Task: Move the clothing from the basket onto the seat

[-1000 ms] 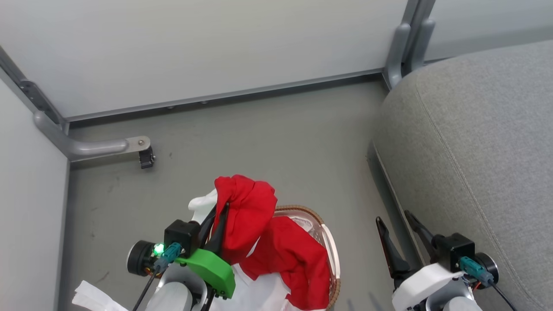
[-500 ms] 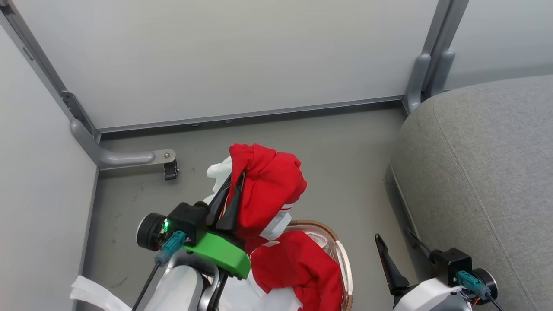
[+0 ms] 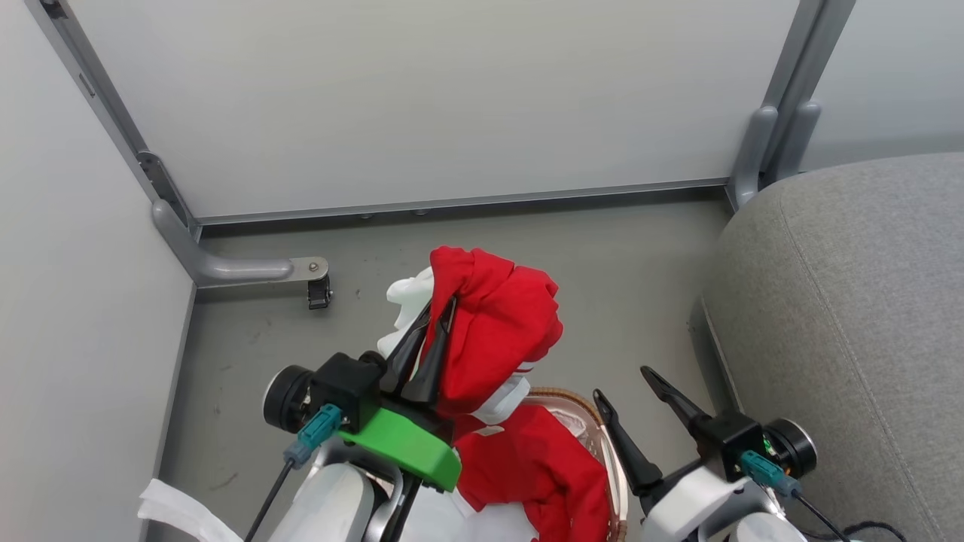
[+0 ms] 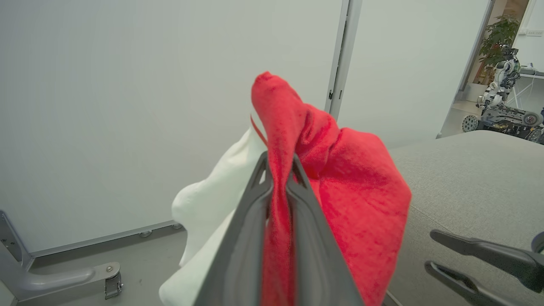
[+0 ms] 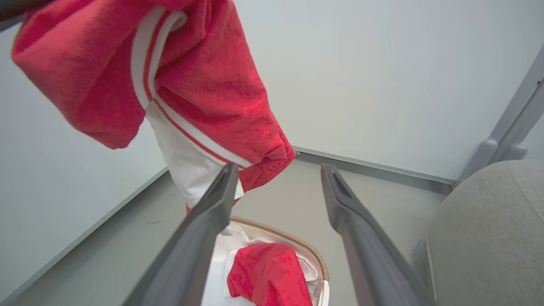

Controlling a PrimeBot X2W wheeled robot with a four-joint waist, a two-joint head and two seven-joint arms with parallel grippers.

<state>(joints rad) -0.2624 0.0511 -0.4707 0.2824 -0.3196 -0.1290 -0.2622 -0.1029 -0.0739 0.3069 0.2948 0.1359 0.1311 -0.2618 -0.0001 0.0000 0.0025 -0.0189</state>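
Bottom centre, the basket (image 3: 561,394) holds red clothing (image 3: 542,467); left gripper (image 3: 442,305) clamps a lifted garment (image 3: 497,331); right gripper (image 3: 623,382) gapes, empty.

- Left gripper (image 3: 440,309): long dark tapered fingers (image 3: 411,351), black block (image 3: 346,384), bright green cover (image 3: 399,446), teal plug (image 3: 315,433) with black cable (image 3: 263,500).
- Right gripper (image 3: 622,382): matching dark fingers, teal plug (image 3: 761,467), round black motor (image 3: 795,444), white forearm shell (image 3: 693,504).

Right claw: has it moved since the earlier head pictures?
Yes. The right claw has shifted left, away from the seat edge and toward the basket rim.
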